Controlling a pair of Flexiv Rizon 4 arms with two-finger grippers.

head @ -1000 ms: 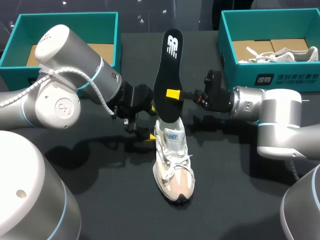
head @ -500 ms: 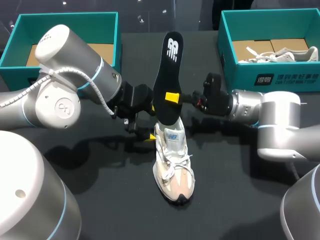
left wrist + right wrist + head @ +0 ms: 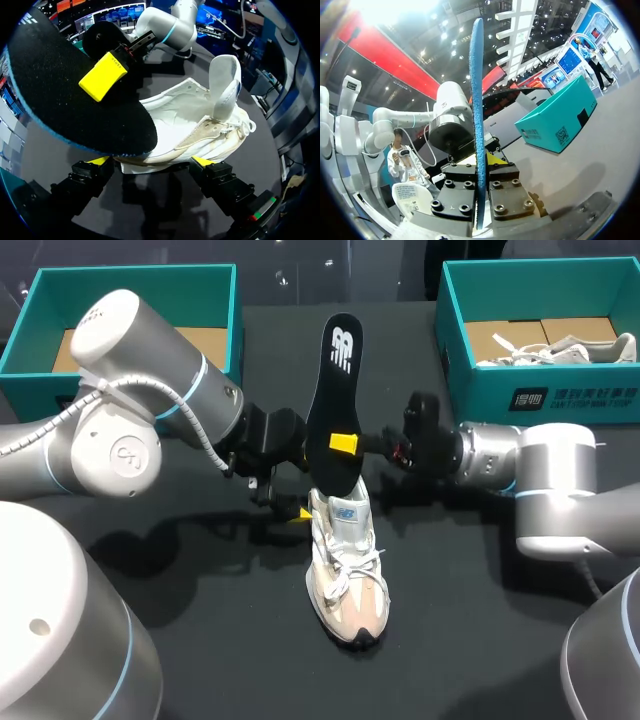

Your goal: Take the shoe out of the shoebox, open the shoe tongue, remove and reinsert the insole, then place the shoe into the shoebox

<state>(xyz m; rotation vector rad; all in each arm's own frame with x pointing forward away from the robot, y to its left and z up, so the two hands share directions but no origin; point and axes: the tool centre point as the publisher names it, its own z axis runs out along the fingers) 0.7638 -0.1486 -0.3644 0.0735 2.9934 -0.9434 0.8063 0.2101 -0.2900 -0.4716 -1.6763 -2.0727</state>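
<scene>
— Starting at the left, what do you see?

— A teal shoebox (image 3: 135, 275) at the far left of the dark table (image 3: 450, 590), brown card lining on its floor. My left arm comes in below it, and the left gripper (image 3: 150, 161) is down at the heel of the sneaker (image 3: 348, 560).

— Is it holding on?

— Yes. In the left wrist view a yellow tip presses each side of the heel, so the fingers are clamped on the sneaker. The shoe stands on its sole mid-table, outside both boxes, toe pointing towards the robot, tongue (image 3: 225, 85) pulled up.

— And the insole?

— The black insole (image 3: 335, 390) rises nearly upright from the heel opening, logo end highest, tilted slightly to the right. I cannot tell how deep its lower end sits.

— What holds it?

— The right gripper (image 3: 479, 180), reaching in from the right, is closed on it about halfway up, one finger on each face.

— Further right?

— A second teal shoebox (image 3: 530, 390) with another pale shoe (image 3: 570, 350) lying inside.
</scene>
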